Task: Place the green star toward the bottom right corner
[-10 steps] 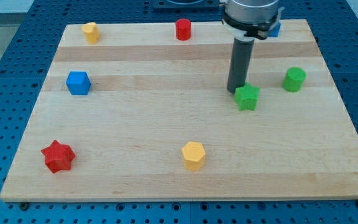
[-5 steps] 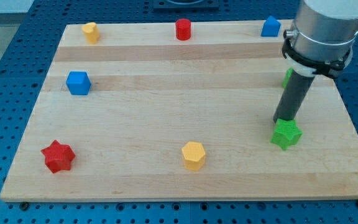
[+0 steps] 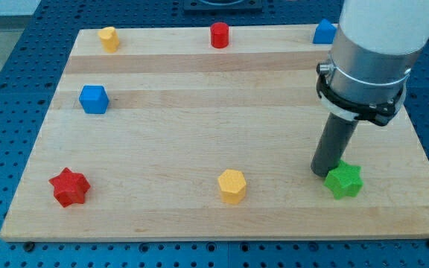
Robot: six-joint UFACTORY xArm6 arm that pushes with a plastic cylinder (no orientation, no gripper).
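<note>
The green star lies on the wooden board near the view's bottom right. My tip stands just to the star's upper left, touching or nearly touching it. The rod rises from there to the wide grey arm body at the view's upper right. That body hides the green cylinder seen earlier at the right edge.
A yellow hexagonal block sits at the bottom middle and a red star at the bottom left. A blue block lies at the left. A yellow block, a red cylinder and a blue block line the top edge.
My tip has pushed the green star from the board's right middle down toward the bottom right corner. The arm body now covers the green cylinder.
</note>
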